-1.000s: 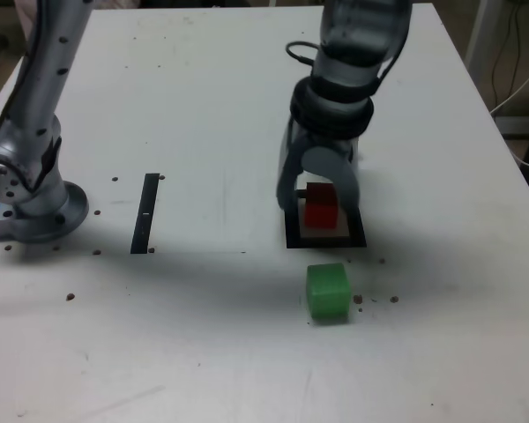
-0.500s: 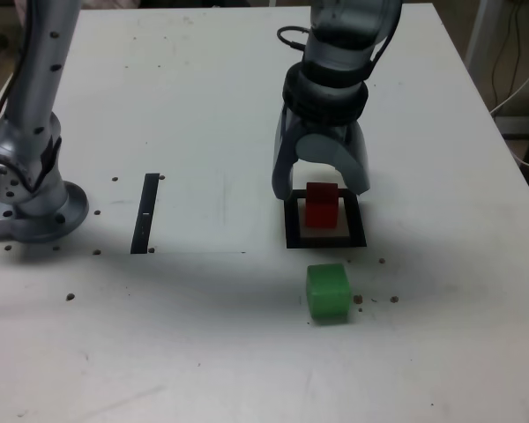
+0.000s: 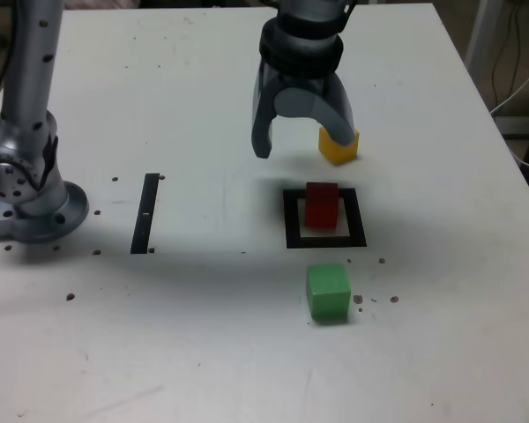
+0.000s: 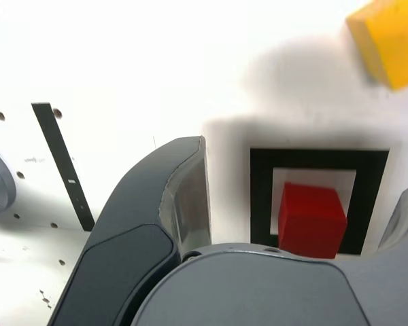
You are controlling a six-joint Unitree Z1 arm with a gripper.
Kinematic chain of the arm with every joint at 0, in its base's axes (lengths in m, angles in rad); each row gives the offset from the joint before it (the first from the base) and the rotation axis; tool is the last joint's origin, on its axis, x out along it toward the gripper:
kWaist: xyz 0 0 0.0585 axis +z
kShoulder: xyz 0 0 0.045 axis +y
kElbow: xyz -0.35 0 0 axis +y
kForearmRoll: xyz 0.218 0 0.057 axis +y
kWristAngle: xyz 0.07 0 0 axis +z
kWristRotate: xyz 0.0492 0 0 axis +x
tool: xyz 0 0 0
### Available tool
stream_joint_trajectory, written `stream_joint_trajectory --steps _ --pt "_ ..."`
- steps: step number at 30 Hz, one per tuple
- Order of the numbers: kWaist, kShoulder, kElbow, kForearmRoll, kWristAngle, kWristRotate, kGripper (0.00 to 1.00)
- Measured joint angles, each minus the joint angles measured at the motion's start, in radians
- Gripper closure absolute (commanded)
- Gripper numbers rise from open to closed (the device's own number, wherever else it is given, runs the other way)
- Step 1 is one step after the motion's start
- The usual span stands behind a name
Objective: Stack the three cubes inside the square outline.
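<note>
One of three placements appears complete. The small red cube [image 3: 321,204] stands inside the flat thick black square outline with a white centre [image 3: 291,220] on the white table [image 3: 203,335], set toward the side of the white field nearer the exterior view's left, with a strip of white showing on the other side; the wrist view shows the same cube [image 4: 311,219] wholly within the frame [image 4: 261,197]. Two cubes remain to be stacked on it, as far as can be judged. The small yellow cube [image 3: 339,146] lies on the table beyond the outline, apart from it and toward the top of the exterior view, partly hidden by one finger of the grey gripper [image 3: 301,139]; in the wrist view it [image 4: 387,41] appears at the picture's corner, turned at an angle to the frame. The slightly larger green cube [image 3: 327,292] sits near the outline on the side toward the viewer, clear of the frame. The gripper hangs above the table between the outline and the yellow cube, its jaws spread wide and holding nothing. All three cubes read as solid-coloured blocks with flat faces and crisp edges. A thin black straight strip [image 3: 146,212] lies well apart on the exterior view's left, near the arm's base [image 3: 31,198].
</note>
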Motion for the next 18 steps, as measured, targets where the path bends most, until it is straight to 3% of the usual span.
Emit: stream_joint_trajectory --steps 18 --pt "0.083 0.134 -0.196 0.026 -0.008 0.018 0.01"
